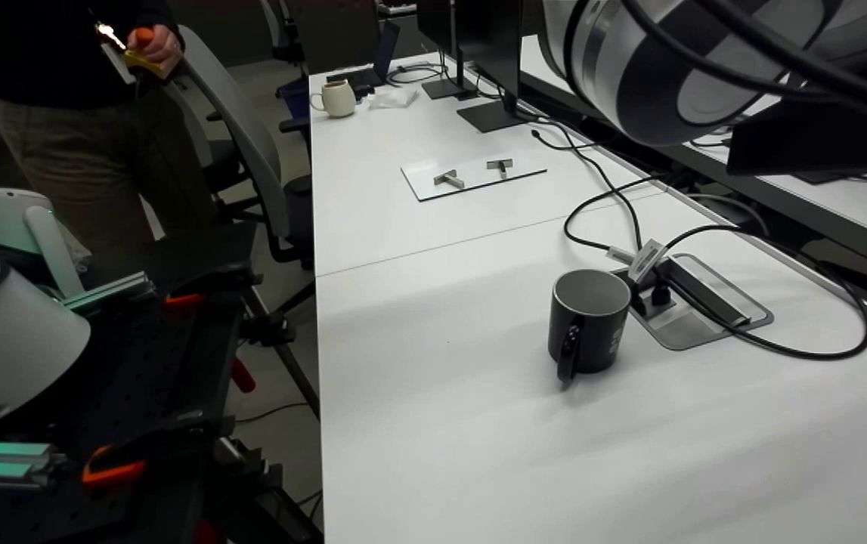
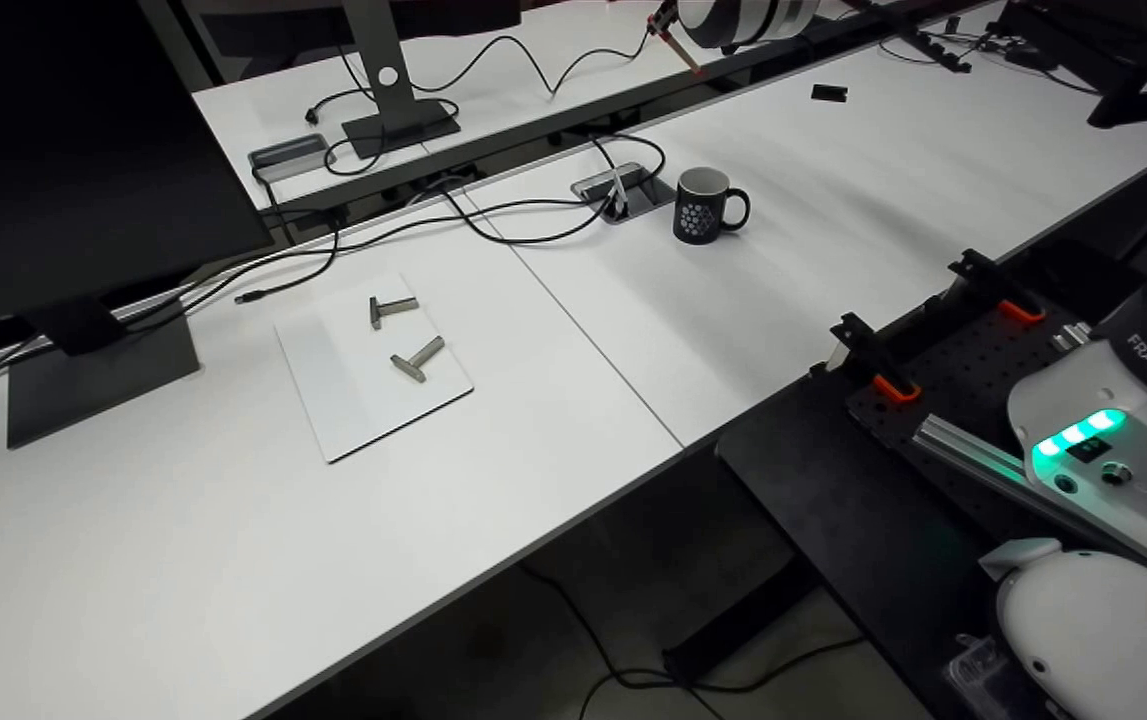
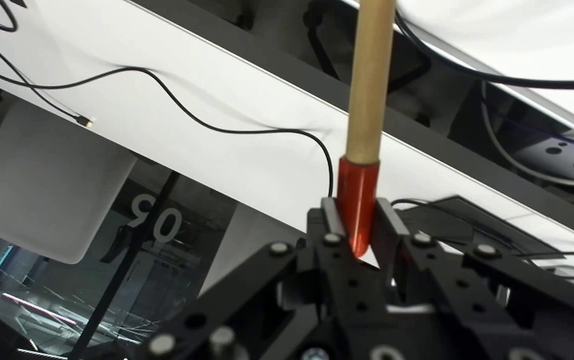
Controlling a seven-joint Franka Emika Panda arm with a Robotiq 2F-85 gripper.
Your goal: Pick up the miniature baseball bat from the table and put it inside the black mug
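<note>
The tool (image 3: 359,220) pinches the red end of the miniature baseball bat (image 3: 368,95) between its fingertips (image 3: 332,215), a pad against either side. The bat's pale shaft runs out ahead of the tool; in both exterior views it slants downward, its lower end red, raised clear of the bench (image 1: 433,423). Lower than the tool and well apart from it, the black mug (image 1: 590,332) stands upright on the bench. Just beside the mug, also below the tool, a cable box (image 1: 682,329) is set into the bench, black cables (image 1: 819,355) trailing from it. Farther from the tool, a white board (image 2: 343,400) bears two T-shaped metal pieces (image 2: 417,362). Farther still stands a cream mug (image 1: 337,100).
</note>
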